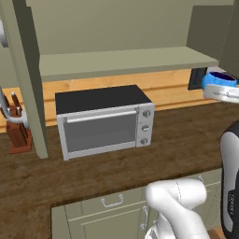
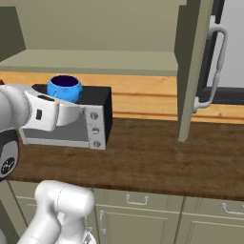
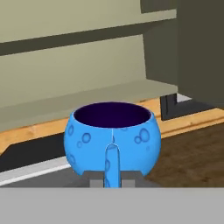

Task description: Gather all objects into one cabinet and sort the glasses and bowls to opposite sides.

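Note:
My gripper (image 3: 112, 177) is shut on the handle of the small blue bowl (image 3: 112, 138), which is bright blue, speckled and dark inside. I hold the bowl upright in the air above the counter, below and in front of the cabinet shelf (image 3: 87, 103). The left base view has the bowl (image 1: 219, 79) at its right edge, over my white hand. From the right base view the bowl (image 2: 65, 88) hangs in front of the toaster oven. The olive-green cabinet (image 2: 95, 62) stands open, its shelf bare, its door (image 2: 190, 71) swung out. The glasses are out of view.
A silver toaster oven (image 1: 105, 121) with a black top stands on the wooden counter (image 1: 182, 140) under the shelf. A knife block (image 1: 18, 133) sits at the left. The door's long grey handle (image 2: 217, 66) juts out at the right. Base cabinets (image 2: 143, 214) run below.

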